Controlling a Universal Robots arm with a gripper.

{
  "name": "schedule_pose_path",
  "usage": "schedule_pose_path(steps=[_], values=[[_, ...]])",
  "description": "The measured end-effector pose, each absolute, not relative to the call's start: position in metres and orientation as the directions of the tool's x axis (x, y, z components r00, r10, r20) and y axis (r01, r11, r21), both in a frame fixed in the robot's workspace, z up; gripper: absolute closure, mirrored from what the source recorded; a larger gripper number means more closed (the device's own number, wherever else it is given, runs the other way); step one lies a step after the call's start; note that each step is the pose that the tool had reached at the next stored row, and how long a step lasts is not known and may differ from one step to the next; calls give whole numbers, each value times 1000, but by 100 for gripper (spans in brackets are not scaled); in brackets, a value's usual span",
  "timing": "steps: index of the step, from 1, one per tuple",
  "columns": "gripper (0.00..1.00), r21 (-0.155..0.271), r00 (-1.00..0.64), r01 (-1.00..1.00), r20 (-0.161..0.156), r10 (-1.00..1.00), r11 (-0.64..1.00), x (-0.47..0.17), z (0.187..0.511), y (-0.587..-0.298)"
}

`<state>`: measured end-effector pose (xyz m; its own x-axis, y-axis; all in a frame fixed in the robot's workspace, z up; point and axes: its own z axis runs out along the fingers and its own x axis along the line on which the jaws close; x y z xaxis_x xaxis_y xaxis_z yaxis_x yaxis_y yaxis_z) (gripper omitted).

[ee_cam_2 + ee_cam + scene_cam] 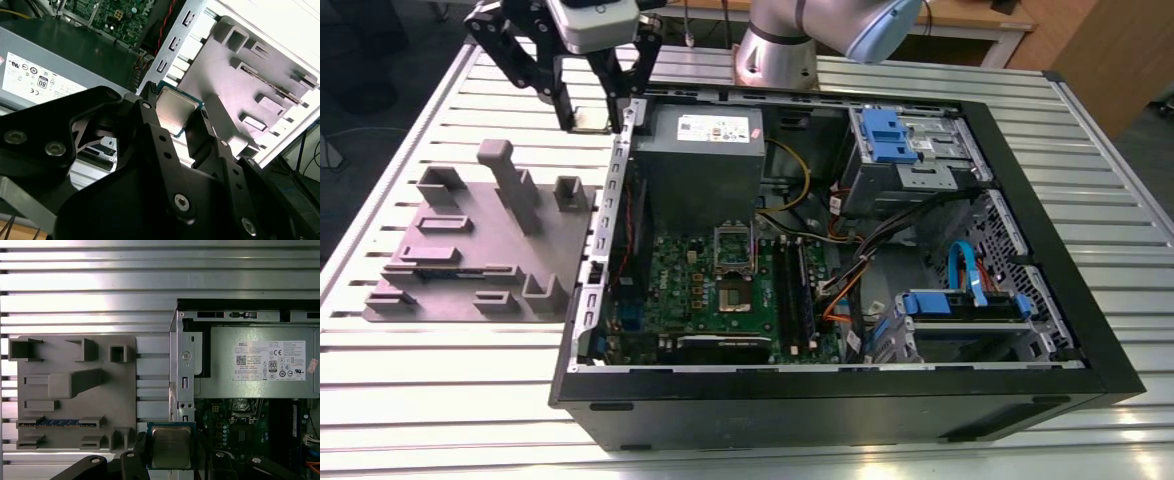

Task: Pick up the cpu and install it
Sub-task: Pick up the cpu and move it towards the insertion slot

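My gripper hangs over the bench, above the open computer case's wall on the exterior view's left. The pick-up looks done, and I judge this the carry. Installing calls for squaring up over the motherboard. My fingers pinch the cpu by its edges, level, in the air.

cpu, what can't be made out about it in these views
Underside of the cpu: faces away in both wrist views.
Its side edges: covered by fingers of the gripper in the first wrist view.
Its near part: behind the gripper in the second wrist view.
Exterior view: too small, tucked between the fingers.
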<state>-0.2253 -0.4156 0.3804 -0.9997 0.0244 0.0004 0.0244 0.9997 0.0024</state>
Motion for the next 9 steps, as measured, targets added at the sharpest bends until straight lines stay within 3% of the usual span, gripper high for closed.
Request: schedule_pose_path(steps=[9], values=[[53, 2, -1000, 25, 0, 25, 1000, -225, 380, -420]])
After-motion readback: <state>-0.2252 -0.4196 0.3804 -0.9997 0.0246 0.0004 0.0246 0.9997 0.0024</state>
